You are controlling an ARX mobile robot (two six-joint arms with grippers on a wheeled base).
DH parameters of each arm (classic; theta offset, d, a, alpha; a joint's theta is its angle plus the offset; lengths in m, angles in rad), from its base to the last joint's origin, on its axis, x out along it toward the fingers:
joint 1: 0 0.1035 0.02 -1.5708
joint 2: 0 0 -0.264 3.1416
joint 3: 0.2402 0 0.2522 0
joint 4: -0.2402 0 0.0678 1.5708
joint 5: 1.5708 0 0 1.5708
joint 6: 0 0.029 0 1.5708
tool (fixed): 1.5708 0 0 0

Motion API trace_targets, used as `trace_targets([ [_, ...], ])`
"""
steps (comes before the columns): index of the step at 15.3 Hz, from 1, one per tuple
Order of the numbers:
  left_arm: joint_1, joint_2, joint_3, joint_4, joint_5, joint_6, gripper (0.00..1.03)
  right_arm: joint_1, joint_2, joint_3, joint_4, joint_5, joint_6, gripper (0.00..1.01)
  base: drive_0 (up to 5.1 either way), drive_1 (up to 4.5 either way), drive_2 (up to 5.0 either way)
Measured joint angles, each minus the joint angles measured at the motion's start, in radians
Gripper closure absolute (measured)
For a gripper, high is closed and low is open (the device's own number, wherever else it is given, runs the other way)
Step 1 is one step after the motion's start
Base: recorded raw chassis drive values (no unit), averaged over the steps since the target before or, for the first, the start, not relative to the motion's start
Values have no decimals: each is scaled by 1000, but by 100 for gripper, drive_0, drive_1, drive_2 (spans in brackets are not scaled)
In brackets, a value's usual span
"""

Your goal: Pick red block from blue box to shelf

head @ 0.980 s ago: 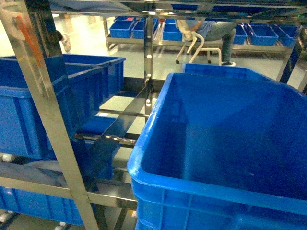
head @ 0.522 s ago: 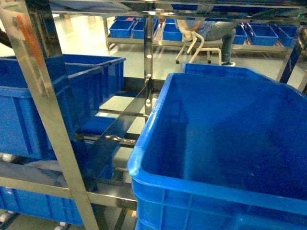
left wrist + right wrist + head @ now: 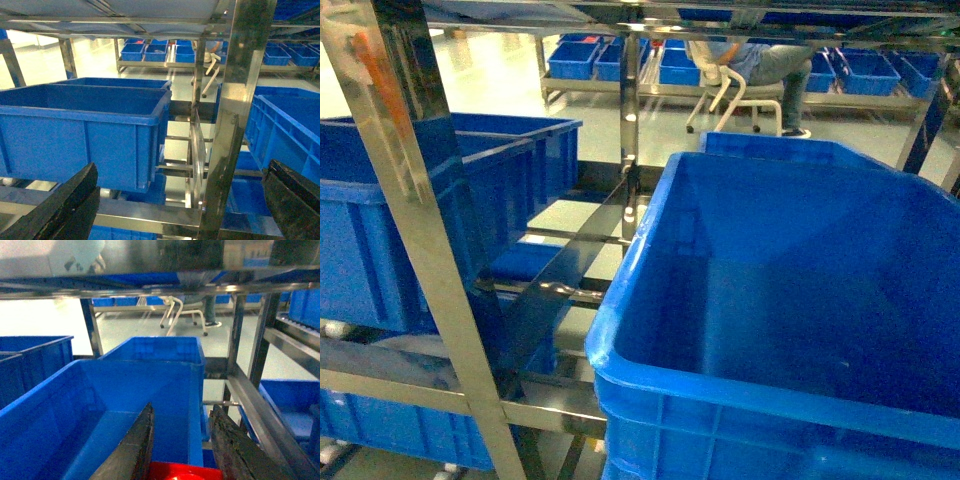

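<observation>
At nine o'clock in the head view a deep blue crate (image 3: 380,220) sits behind a slanted upright of the shelf (image 3: 430,270); a larger blue crate (image 3: 780,300) fills three to five o'clock. The left tool (image 3: 182,210) hangs wide open, holding nothing — its dark fingers (image 3: 65,210) flank a steel post. The right tool (image 3: 180,450) is clamped on the red block (image 3: 175,471) at six o'clock of its wrist view — above the crate.

The right gripper (image 3: 180,450) gripped the red block (image 3: 176,471) at the bottom centre of the frame, above a deep blue crate (image 3: 75,410). Steel shelf (image 3: 260,400) bars crossed the top and right.
</observation>
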Motion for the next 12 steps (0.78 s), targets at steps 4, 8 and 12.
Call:
trace_targets([
  [4,0,0,0,0,0,0,5,37,51,21,-90,-67,64,73,0,0,0],
  [8,0,0,0,0,0,0,5,124,220,45,23,-60,87,73,0,0,0],
  [12,0,0,0,0,0,0,5,172,356,68,132,-24,69,73,0,0,0],
])
